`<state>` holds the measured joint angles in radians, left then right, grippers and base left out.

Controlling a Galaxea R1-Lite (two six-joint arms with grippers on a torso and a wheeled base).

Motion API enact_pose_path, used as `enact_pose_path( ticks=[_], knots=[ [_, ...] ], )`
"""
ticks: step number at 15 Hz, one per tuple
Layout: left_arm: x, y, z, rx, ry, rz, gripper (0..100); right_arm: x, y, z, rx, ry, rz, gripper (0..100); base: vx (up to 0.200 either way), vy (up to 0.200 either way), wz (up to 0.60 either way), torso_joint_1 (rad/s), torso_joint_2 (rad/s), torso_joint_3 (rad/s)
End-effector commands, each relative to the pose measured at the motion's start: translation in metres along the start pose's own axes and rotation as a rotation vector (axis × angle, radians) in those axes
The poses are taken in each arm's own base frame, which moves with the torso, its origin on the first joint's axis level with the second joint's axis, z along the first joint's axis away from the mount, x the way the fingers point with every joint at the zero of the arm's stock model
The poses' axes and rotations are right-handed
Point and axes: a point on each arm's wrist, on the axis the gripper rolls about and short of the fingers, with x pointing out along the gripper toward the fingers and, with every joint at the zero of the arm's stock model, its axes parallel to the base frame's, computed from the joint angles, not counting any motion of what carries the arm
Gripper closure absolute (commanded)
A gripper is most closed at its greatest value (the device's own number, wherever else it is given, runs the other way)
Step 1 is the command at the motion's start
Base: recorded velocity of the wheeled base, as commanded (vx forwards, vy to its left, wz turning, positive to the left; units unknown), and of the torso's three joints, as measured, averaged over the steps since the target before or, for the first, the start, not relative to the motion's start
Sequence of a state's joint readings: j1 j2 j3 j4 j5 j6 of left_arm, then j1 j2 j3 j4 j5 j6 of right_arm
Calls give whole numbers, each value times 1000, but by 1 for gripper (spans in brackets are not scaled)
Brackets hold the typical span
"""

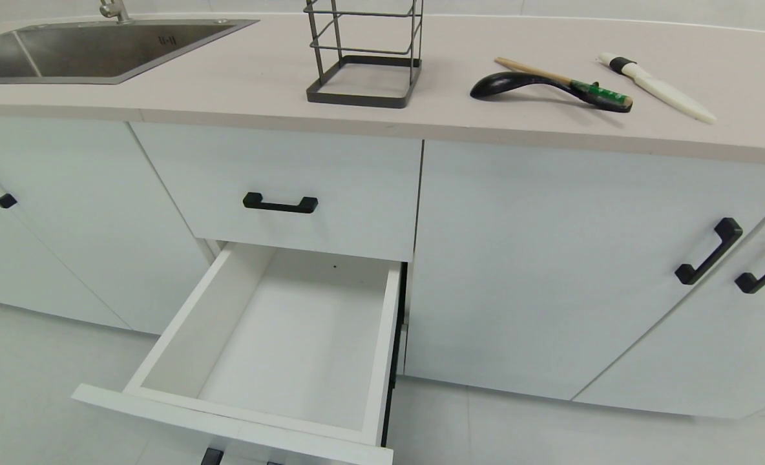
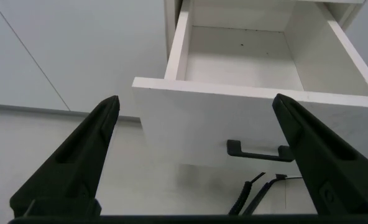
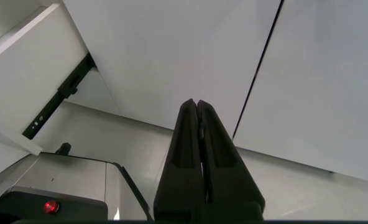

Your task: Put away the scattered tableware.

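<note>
Black spoon (image 1: 512,82), wooden stick (image 1: 531,70) and white knife (image 1: 663,90) lie close together on the bench (image 1: 227,84), to the right of an upright wire rack (image 1: 356,100). The drawer (image 1: 382,336) below stands open. Left claw (image 2: 196,102) released, facing the drawer front; right claw (image 3: 197,109) clenched, fingers pressed together, near the cabinet doors (image 3: 190,50).

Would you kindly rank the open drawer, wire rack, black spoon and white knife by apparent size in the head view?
1. open drawer, by far the largest.
2. wire rack.
3. black spoon and white knife: close in length, so left unranked.
</note>
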<state>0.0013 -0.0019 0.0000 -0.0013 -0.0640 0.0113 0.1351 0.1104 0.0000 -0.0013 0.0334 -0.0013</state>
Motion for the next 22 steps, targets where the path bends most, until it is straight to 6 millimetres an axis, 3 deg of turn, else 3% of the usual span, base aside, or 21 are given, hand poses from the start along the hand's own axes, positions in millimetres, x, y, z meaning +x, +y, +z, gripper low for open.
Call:
enact_pose_path(
  ticks=[1,4,8,11,19,22],
  knots=[
    [0,0,0,2,2,20,0,0,0,0,0,1,2,100,0,-200,0,-2,2,-2],
    [0,0,0,3,0,21,0,0,0,0,0,1,0,100,200,-200,0,1,4,4],
    [0,0,0,1,2,20,0,0,0,0,0,1,2,100,0,0,0,0,0,0],
    [0,0,0,-1,2,20,0,0,0,0,0,1,2,100,0,0,600,6,1,-7],
    [0,0,0,-2,0,20,0,0,0,0,0,1,2,100,0,0,0,0,0,0],
    [0,0,0,-2,2,20,0,0,0,0,0,1,0,100,0,200,0,4,2,2]
  ],
)
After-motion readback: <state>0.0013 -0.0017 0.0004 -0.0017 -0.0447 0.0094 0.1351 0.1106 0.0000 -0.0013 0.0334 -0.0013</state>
